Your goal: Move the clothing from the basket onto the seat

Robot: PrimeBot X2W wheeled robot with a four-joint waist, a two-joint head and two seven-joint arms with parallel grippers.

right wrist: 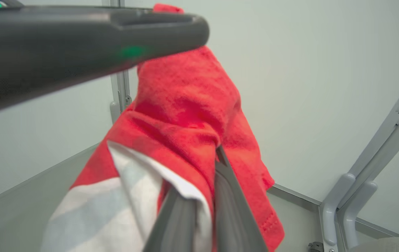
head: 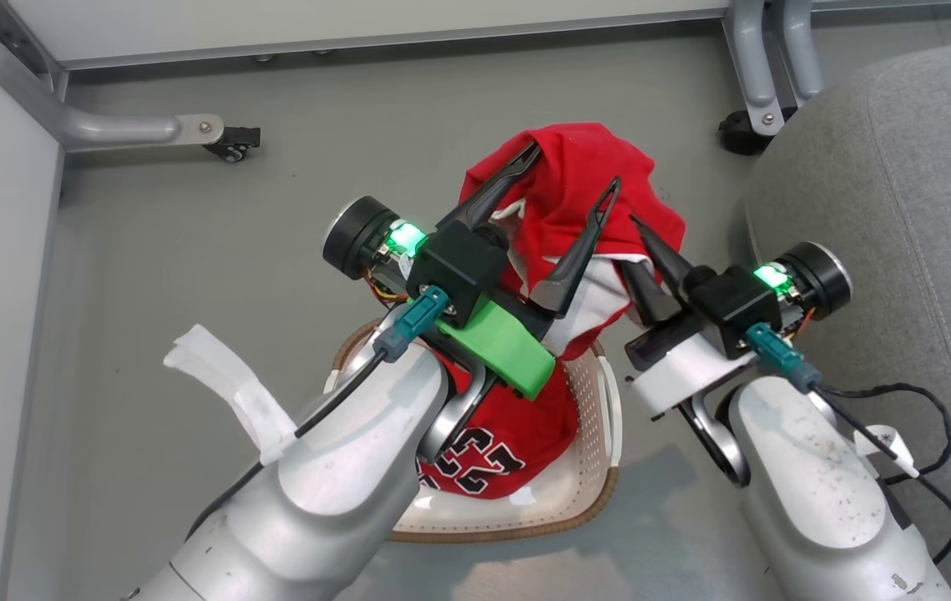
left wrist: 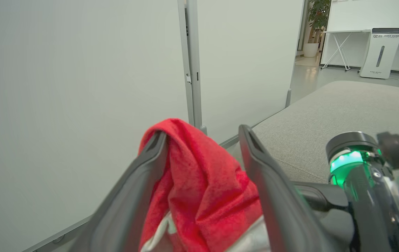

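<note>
A red garment with white trim (head: 575, 192) hangs lifted above the basket (head: 525, 517). My left gripper (head: 575, 165) is open, and the cloth drapes over and between its spread fingers (left wrist: 150, 168). My right gripper (head: 635, 221) is shut on a fold of the same garment (right wrist: 185, 115), pinched at its tips (right wrist: 218, 152). One left finger (right wrist: 80, 38) crosses the top of the right wrist view. A red jersey with a black-and-white number (head: 483, 467) lies in the basket under my left arm. The grey seat (head: 901, 209) is at the right, and it lies beside the right gripper.
Grey partition legs with casters stand on the floor at the back left (head: 229, 146) and back right (head: 746, 125). White panels (left wrist: 62, 105) close off the back and left. A black cable (head: 926, 417) trails by my right forearm over the seat's edge.
</note>
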